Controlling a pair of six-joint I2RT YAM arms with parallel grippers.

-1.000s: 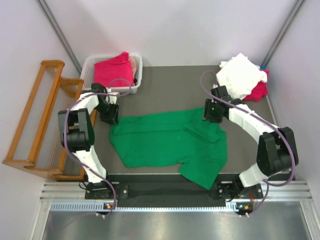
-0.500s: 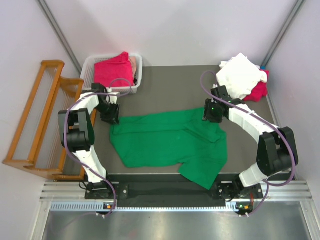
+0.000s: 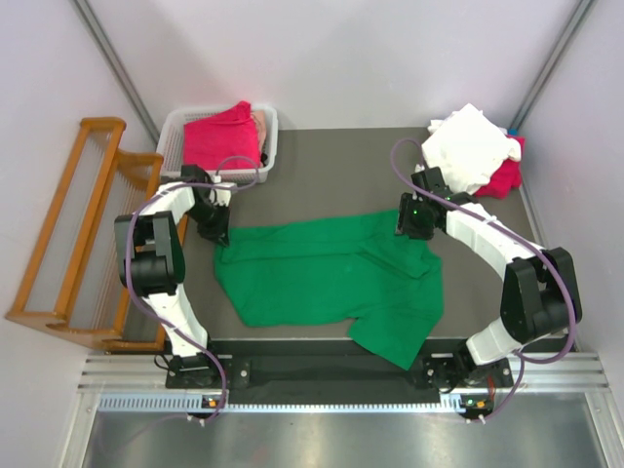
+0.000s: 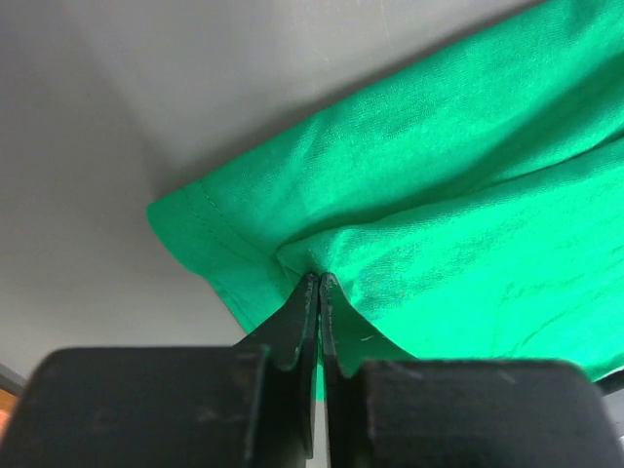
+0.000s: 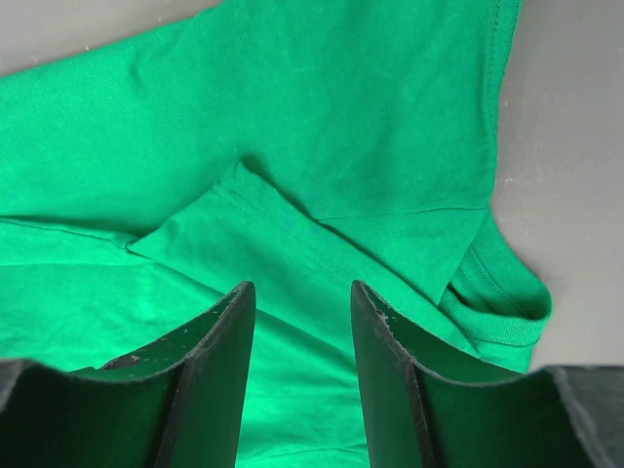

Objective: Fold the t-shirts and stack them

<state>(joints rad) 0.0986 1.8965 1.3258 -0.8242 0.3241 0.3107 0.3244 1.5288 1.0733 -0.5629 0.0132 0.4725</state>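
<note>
A green t-shirt (image 3: 331,278) lies spread mid-frame on the dark desk (image 3: 331,180). At its left corner the bent left arm's left tool (image 3: 216,234) is clamped on the cloth. The right tool (image 3: 410,226) hangs open over the sleeve at right.

Most of the crimson t-shirt (image 3: 503,181) beneath the white t-shirt (image 3: 468,146)

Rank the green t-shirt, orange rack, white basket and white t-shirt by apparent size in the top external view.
1. green t-shirt and orange rack: similar spread, too close to rank.
2. white basket.
3. white t-shirt, slightly smaller than the basket.
</note>
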